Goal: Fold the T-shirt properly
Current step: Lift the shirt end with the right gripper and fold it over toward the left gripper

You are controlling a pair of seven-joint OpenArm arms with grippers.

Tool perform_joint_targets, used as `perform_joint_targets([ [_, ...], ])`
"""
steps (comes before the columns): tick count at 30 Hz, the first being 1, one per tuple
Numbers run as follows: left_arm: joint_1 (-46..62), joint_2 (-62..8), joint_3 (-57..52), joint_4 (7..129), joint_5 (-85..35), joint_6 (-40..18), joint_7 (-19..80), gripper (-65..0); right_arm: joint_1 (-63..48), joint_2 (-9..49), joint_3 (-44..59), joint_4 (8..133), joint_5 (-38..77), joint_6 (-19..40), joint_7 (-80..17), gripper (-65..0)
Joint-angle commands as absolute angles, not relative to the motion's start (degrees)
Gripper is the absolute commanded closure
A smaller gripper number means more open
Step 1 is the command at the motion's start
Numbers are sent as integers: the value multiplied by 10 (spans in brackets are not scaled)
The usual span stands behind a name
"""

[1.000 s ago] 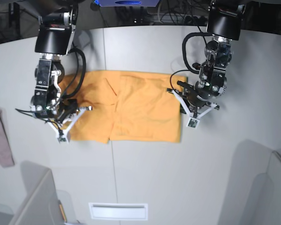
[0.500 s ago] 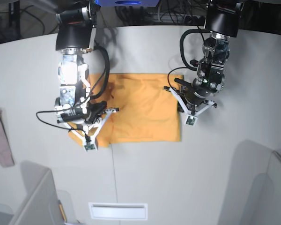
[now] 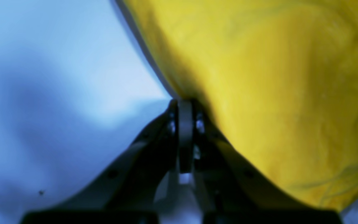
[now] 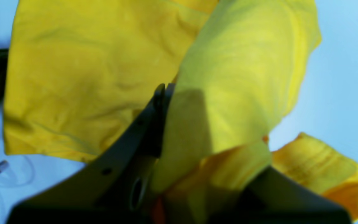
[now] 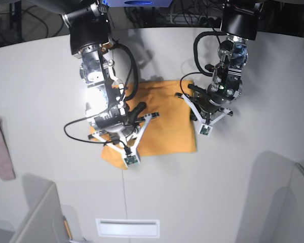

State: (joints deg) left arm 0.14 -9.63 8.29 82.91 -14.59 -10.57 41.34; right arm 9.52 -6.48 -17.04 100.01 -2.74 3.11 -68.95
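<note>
The orange-yellow T-shirt (image 5: 167,119) lies on the white table, partly folded, with its left part lifted and carried over the middle. My right gripper (image 5: 131,135) is shut on that lifted fold. In the right wrist view the cloth (image 4: 235,77) drapes over the gripper (image 4: 166,90), with the flat layer (image 4: 73,77) below. My left gripper (image 5: 196,112) is at the shirt's right edge. In the left wrist view it (image 3: 182,104) is shut, pinching the edge of the shirt (image 3: 275,93).
A small pinkish cloth (image 5: 0,152) lies at the table's far left edge. A white slot plate (image 5: 127,228) sits near the front. Grey partitions stand at the lower left (image 5: 35,217) and lower right (image 5: 289,202). Cables hang behind the table.
My right arm has swung to the right across the table, dragging the shirt's left part over the middle. The visible shirt is narrower. My left arm has barely moved.
</note>
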Motion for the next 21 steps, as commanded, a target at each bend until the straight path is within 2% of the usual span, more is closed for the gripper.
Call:
perform_joint_targets([
  [1, 5, -94, 87, 826, -150, -116, 452, 0, 110, -70, -178, 1006, -23, 22, -676, 0],
  [15, 11, -94, 87, 826, -150, -116, 452, 0, 124, -82, -250, 920, -23, 15, -650, 0],
  [21, 12, -94, 87, 826, -150, -116, 452, 0, 124, -83, -266, 903, 15, -29, -633, 0],
])
